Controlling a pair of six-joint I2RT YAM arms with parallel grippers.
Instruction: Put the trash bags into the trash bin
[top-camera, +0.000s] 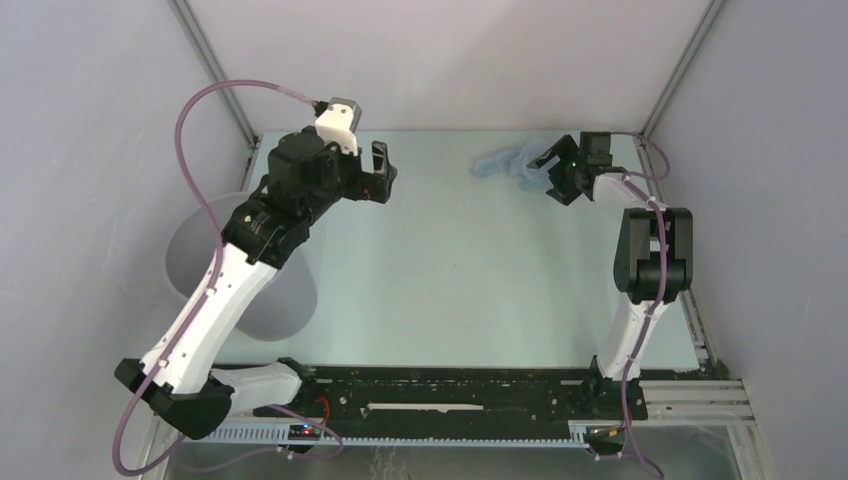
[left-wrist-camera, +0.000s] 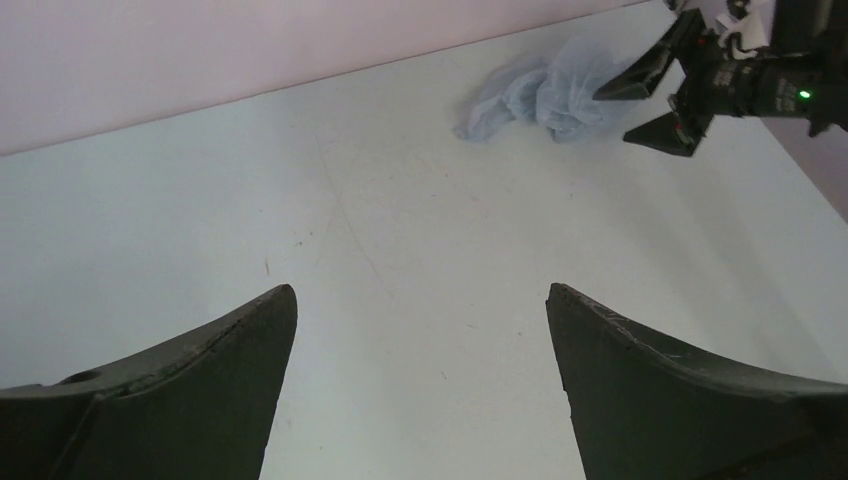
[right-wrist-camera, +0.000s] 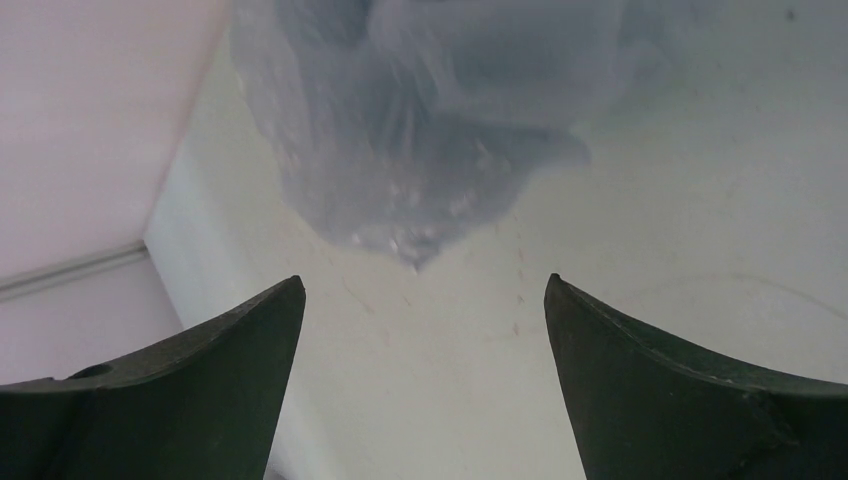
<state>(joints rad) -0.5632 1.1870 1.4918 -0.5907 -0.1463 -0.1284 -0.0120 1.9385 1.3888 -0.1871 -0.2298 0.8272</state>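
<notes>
Finding the trash bag (top-camera: 505, 162) lying on the table (top-camera: 450, 270), far at the back and over to the right, all scrunched up in a soft, pale blue, see-through heap. Holding the right gripper (top-camera: 553, 172) wide open just beside that heap, with its two black fingers pointing at the bag and gripping nothing. Peeking through the right wrist camera and seeing the shiny, wrinkly trash bag (right-wrist-camera: 420, 130) filling the top of the picture, sitting just past the fingertips and not between them. Not being able to tell whether one finger is touching the bag or only hanging very near it. Holding the left gripper (top-camera: 378, 172) wide open too, up over the back left part of the table, well apart from the bag and gripping nothing. Peeking through the left wrist camera and seeing the pale table between its two dark fingers, with the bag and the right gripper far off in the top right corner. Spotting the trash bin (top-camera: 190, 260), grey and round, at the left edge of the table, near the side wall (top-camera: 80, 200), partly hiding under the bent left arm (top-camera: 215, 300). Seeing the bag well apart from the bin, over on the other side of the table, and not inside it.
</notes>
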